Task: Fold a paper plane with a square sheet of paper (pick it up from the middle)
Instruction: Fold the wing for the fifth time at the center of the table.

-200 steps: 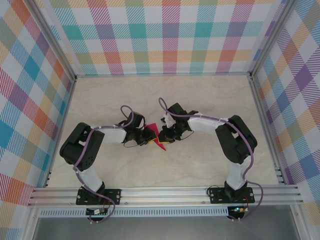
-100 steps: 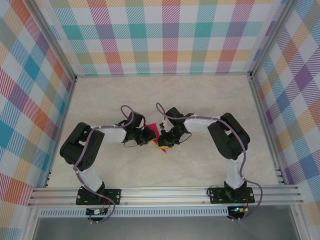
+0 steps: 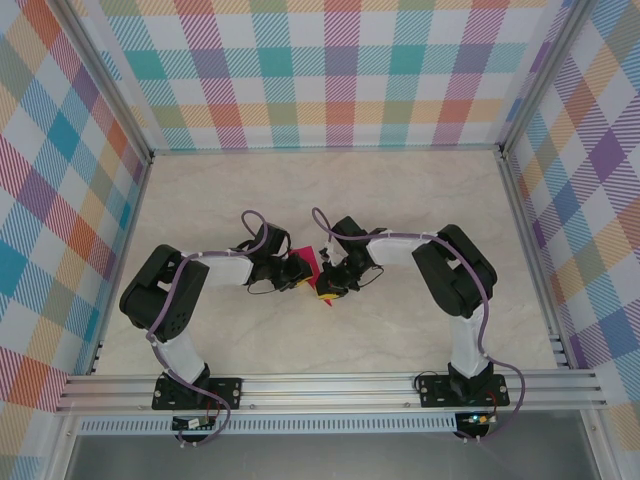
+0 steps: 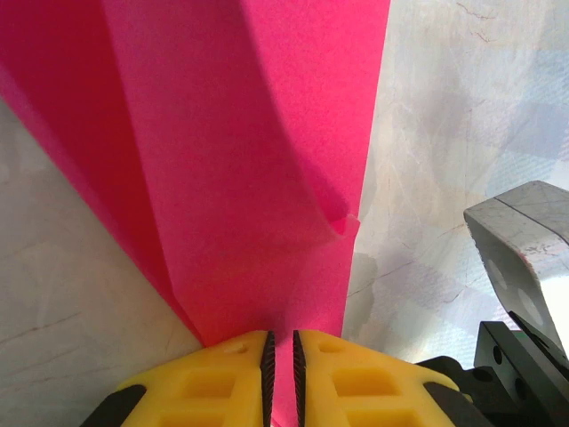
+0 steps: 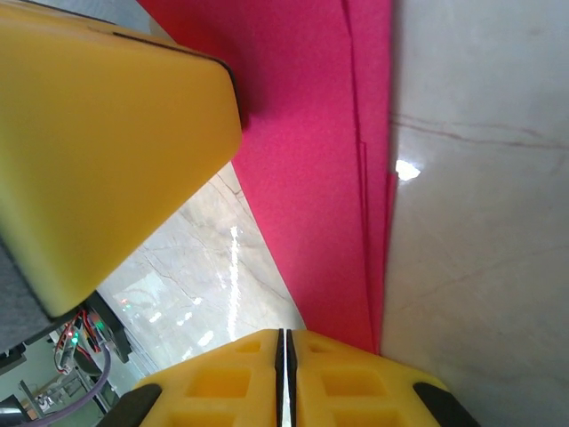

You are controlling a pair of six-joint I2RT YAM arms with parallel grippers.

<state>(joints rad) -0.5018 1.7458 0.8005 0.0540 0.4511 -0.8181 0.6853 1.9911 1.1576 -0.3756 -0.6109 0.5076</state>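
Two claws meet near the middle of the counter (image 3: 420, 200), at the magenta-pink sheet of paper (image 4: 249, 178), which is already folded: it shows layered straight edges, a long crease and one small wrinkle at its side. The left claw (image 4: 280, 356) is almost closed and pinches the paper's edge between its yellow fingers. The right claw (image 5: 284, 356) is closed to a thin slit at the paper's lower corner; whether it grips the paper I cannot tell. Compared with one second ago, the right claw has moved down toward the paper's lower corner, and less paper shows between them.
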